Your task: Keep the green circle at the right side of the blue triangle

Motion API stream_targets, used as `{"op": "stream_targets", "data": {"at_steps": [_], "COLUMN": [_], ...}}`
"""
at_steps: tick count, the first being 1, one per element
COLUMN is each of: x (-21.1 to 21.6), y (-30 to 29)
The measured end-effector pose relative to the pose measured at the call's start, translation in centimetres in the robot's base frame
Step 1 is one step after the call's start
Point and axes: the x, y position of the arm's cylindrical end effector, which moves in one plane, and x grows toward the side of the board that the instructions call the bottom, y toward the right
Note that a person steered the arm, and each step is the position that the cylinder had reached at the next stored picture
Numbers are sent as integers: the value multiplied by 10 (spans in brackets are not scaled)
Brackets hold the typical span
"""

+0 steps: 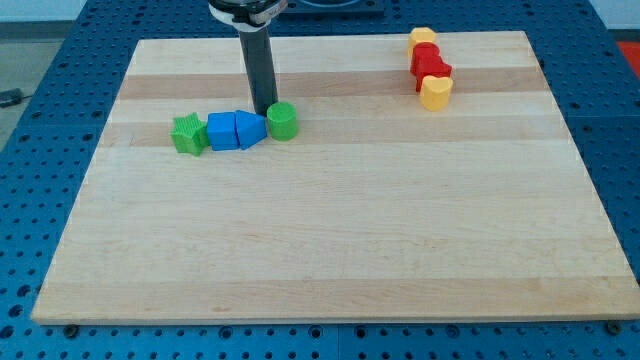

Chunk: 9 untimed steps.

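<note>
The green circle (283, 121) stands on the wooden board, touching the right end of the blue triangle (250, 130). A blue cube (221, 131) sits against the triangle's left side, and a green star (187, 134) sits left of the cube. These form one row in the board's upper left part. My tip (266, 111) is down just above the row, at the seam between the blue triangle and the green circle, close to the circle's upper left edge.
At the board's upper right, a column of blocks: a yellow block (422, 37) at the top, two red blocks (425, 56) (435, 70) below it, and a yellow heart (435, 93) at the bottom. The board's top edge (340, 41) runs behind the rod.
</note>
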Motion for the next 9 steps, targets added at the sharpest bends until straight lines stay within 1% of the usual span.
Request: {"op": "stream_targets", "data": {"at_steps": [9], "x": [16], "y": [0]}}
